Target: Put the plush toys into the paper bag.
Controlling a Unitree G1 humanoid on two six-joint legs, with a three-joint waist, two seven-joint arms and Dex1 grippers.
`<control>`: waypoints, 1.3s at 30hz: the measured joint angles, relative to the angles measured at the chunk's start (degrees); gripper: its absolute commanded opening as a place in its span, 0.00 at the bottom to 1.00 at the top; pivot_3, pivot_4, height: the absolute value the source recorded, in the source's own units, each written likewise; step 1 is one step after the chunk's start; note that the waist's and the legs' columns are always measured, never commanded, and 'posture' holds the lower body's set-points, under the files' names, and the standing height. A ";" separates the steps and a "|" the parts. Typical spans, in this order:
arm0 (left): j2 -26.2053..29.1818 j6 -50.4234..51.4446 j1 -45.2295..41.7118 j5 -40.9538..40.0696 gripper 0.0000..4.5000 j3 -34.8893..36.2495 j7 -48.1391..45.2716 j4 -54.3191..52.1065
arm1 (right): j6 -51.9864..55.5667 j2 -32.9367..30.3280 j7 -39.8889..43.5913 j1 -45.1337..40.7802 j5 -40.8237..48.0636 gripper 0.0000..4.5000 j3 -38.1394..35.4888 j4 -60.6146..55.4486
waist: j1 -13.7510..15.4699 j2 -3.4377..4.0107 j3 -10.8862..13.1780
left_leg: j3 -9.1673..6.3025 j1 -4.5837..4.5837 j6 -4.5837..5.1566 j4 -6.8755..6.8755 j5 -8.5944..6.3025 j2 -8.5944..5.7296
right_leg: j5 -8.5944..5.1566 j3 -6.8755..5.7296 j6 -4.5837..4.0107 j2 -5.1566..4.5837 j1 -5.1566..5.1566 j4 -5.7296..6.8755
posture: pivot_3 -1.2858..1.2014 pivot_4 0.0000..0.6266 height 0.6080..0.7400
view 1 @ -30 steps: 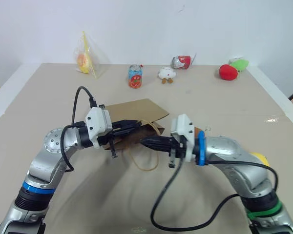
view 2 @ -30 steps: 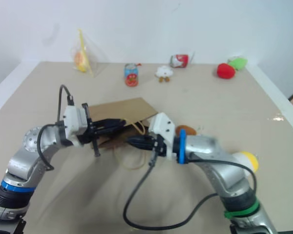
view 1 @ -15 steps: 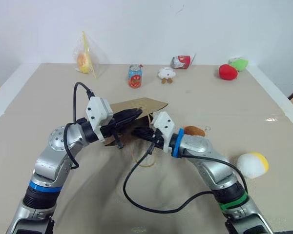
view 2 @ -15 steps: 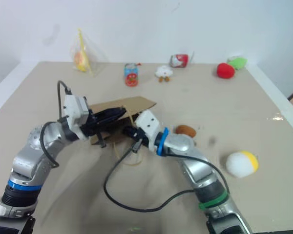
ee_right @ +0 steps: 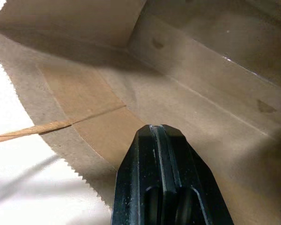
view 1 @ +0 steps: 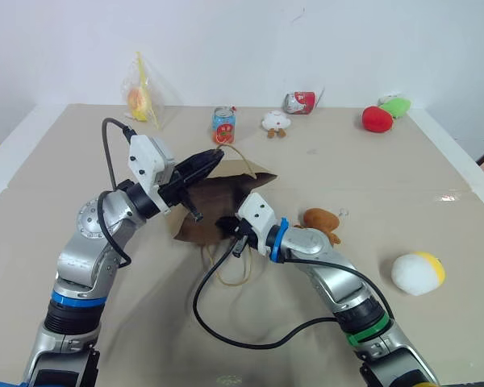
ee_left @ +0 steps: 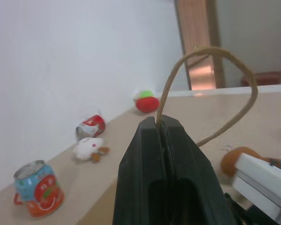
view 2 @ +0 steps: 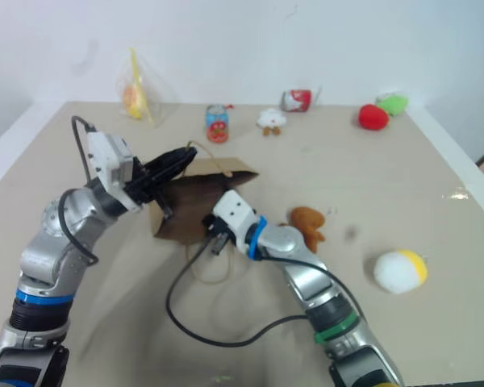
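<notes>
The paper bag (view 1: 214, 201) lies mid-table with its mouth held open. My left gripper (view 1: 215, 156) is shut on the bag's upper cord handle (ee_left: 210, 51) and holds that side up. My right gripper (ee_right: 160, 129) is shut with nothing in it, and its tip sits inside the bag's mouth against the lower wall. The bag's other handle (view 1: 238, 270) lies loose on the table in front. The brown bear plush (view 1: 321, 219) lies just right of my right forearm. The white ball plush with a yellow patch (view 1: 417, 272) rests further right, near the front.
Along the table's far edge stand an upright drink can (view 1: 223, 126), a small white plush (view 1: 275, 122), a tipped can (view 1: 299, 102), red (view 1: 377, 118) and green (view 1: 397, 106) plushes, and a clear plastic bag (view 1: 140, 98) at the left.
My left gripper rose with the handle, lifting the bag's upper side and opening its mouth. My right gripper pushed forward and down into that mouth, uncovering the bear and the ball.
</notes>
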 measured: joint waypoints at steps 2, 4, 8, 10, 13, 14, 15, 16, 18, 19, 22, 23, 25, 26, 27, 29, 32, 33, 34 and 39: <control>-0.20 -0.14 -1.61 0.77 0.00 0.48 0.92 1.26 | -0.01 0.38 -0.14 0.03 -0.72 0.01 0.00 0.58 | -0.01 0.00 0.00 | 0.02 -0.01 0.00 0.02 0.00 0.00 | 0.01 0.02 0.01 0.00 0.00 0.00 | 0.52 0.24 1.00; -0.20 -0.39 -2.67 1.11 0.00 0.85 1.14 2.05 | -0.02 0.69 -0.18 0.02 -1.14 0.01 -0.01 0.59 | -0.01 0.00 0.00 | 0.01 -0.01 0.00 0.01 0.00 0.00 | 0.01 0.01 0.02 0.00 0.00 0.00 | 0.52 0.24 1.00; -1.49 -0.61 -4.83 0.53 0.00 2.03 2.32 2.39 | -0.02 0.82 -0.18 0.04 -1.74 0.01 -0.02 0.64 | 0.02 0.00 0.00 | 0.00 -0.04 0.00 0.02 0.00 0.00 | 0.01 0.00 0.02 -0.01 -0.01 0.00 | 0.52 0.24 1.00; -1.96 -0.61 -6.10 0.09 0.00 2.04 2.90 1.95 | -0.03 0.82 -0.16 0.08 -2.03 0.01 -0.08 0.65 | 0.01 0.00 0.00 | 0.02 -0.04 0.00 0.02 0.00 -0.01 | 0.02 0.02 0.02 -0.02 -0.01 -0.01 | 0.52 0.24 1.00; -2.59 -0.59 -6.17 -0.09 0.00 1.96 3.03 0.52 | -0.02 0.74 -0.15 0.66 -2.23 0.01 -0.64 0.65 | -0.02 0.00 0.00 | 0.02 -0.04 0.00 0.00 0.00 -0.01 | 0.01 0.03 0.02 -0.01 -0.02 -0.01 | 0.52 0.24 1.00; -2.70 -0.52 -6.14 -0.08 0.00 1.96 3.12 0.45 | -0.02 0.72 -0.14 0.73 -2.25 0.01 -0.80 0.65 | -0.02 0.00 0.00 | 0.02 -0.04 0.00 0.00 0.00 -0.01 | 0.01 0.03 0.02 0.00 -0.02 -0.01 | 0.52 0.24 1.00; -2.90 -0.17 -5.95 -0.05 0.00 1.96 3.36 0.35 | -0.02 0.69 -0.11 0.79 -2.26 0.01 -1.02 0.65 | -0.02 0.00 0.00 | 0.02 -0.03 0.00 0.00 0.00 -0.01 | 0.01 0.03 0.02 0.00 -0.02 -0.01 | 0.52 0.24 1.00; -2.97 0.04 -5.49 0.05 0.00 1.96 3.90 0.36 | -0.02 0.64 -0.08 0.81 -2.27 0.01 -1.18 0.65 | -0.03 0.00 0.00 | 0.02 -0.02 0.00 0.00 0.00 0.00 | 0.02 0.03 0.02 0.00 -0.02 -0.01 | 0.52 0.24 1.00; -2.99 0.20 -5.20 0.20 0.00 1.97 4.36 0.38 | -0.02 0.57 -0.03 0.96 -2.30 0.01 -1.34 0.65 | 0.00 0.00 0.00 | 0.00 -0.02 0.00 0.01 0.00 0.00 | 0.02 0.02 0.02 0.00 -0.02 0.00 | 0.52 0.24 1.00; -3.06 0.22 -5.20 0.39 0.00 2.05 4.68 0.38 | -0.01 0.51 -0.01 1.06 -2.32 0.01 -1.39 0.65 | 0.01 0.00 0.00 | 0.00 -0.03 0.00 0.01 0.00 0.00 | 0.02 0.01 0.01 0.01 -0.02 0.00 | 0.52 0.24 1.00; -3.55 0.19 -5.28 0.67 0.00 2.56 6.21 0.42 | -0.01 0.45 0.05 1.13 -2.55 0.01 -1.40 0.65 | -0.01 0.00 0.00 | 0.02 -0.03 0.00 0.01 0.00 0.00 | 0.02 0.03 0.02 0.00 -0.02 -0.01 | 0.52 0.24 1.00; -3.57 0.13 -5.28 0.78 0.00 2.65 6.62 0.43 | -0.01 0.41 0.05 1.13 -2.71 0.01 -1.42 0.65 | -0.02 0.00 0.00 | 0.02 -0.03 0.00 0.01 0.00 0.00 | 0.02 0.03 0.02 0.00 -0.02 -0.01 | 0.52 0.24 1.00; -3.74 -0.53 -5.29 1.14 0.00 2.75 6.78 0.42 | 0.09 0.42 0.04 1.13 -2.76 0.01 -1.54 0.65 | 0.00 0.00 0.00 | 0.01 -0.04 0.00 0.01 0.00 0.00 | 0.02 0.02 0.02 0.00 -0.02 -0.01 | 0.52 0.24 1.00; -3.79 -1.01 -5.29 1.24 0.00 2.75 6.79 0.38 | 0.16 0.44 0.03 1.13 -2.75 0.01 -1.62 0.65 | 0.00 0.00 0.00 | 0.02 -0.04 0.00 0.00 0.00 0.00 | 0.02 0.03 0.02 0.00 -0.02 -0.01 | 0.52 0.24 1.00; -3.84 -1.42 -5.32 1.37 0.00 2.75 6.79 0.17 | 0.27 0.44 0.03 1.13 -2.75 0.01 -1.79 0.65 | 0.00 0.00 0.00 | 0.02 -0.04 0.00 0.00 0.00 0.00 | 0.02 0.03 0.02 0.00 -0.02 -0.01 | 0.52 0.24 1.00; -3.85 -1.48 -5.32 1.62 0.00 2.74 6.76 -0.33 | 0.36 0.45 0.01 1.13 -2.75 0.01 -1.98 0.65 | 0.00 0.00 0.00 | 0.02 -0.04 0.00 0.00 0.00 -0.01 | 0.02 0.03 0.02 0.00 -0.02 -0.01 | 0.52 0.24 1.00; -3.86 -2.53 -5.89 1.63 0.00 1.77 5.49 -2.50 | 0.42 0.47 0.05 1.13 -2.76 0.01 -2.08 0.65 | 0.00 0.00 0.00 | 0.03 -0.03 0.00 0.01 0.00 -0.01 | 0.02 0.03 0.02 0.00 -0.02 -0.01 | 0.52 0.24 1.00; -3.86 -2.53 -5.90 1.62 0.00 1.75 5.43 -2.55 | 0.42 0.47 0.05 1.13 -2.77 0.01 -2.08 0.65 | 0.00 0.00 0.00 | 0.03 -0.03 0.00 0.01 0.00 -0.01 | 0.02 0.03 0.02 0.00 -0.02 -0.01 | 0.52 0.24 1.00; -3.84 -2.53 -5.90 1.57 0.00 1.55 5.10 -2.83 | 0.42 0.46 0.06 1.13 -2.78 0.01 -2.08 0.65 | -0.02 0.00 0.00 | 0.03 -0.03 0.00 0.00 0.00 0.00 | 0.02 0.04 0.02 0.01 -0.02 -0.01 | 0.52 0.24 1.00; -3.48 -2.49 -5.89 0.42 0.00 -0.11 2.18 -4.29 | 0.42 0.47 0.15 1.13 -2.80 0.01 -2.08 0.65 | -0.02 0.00 0.00 | 0.03 -0.03 0.00 0.00 0.00 0.00 | 0.02 0.05 0.01 0.01 -0.02 -0.01 | 0.52 0.24 1.00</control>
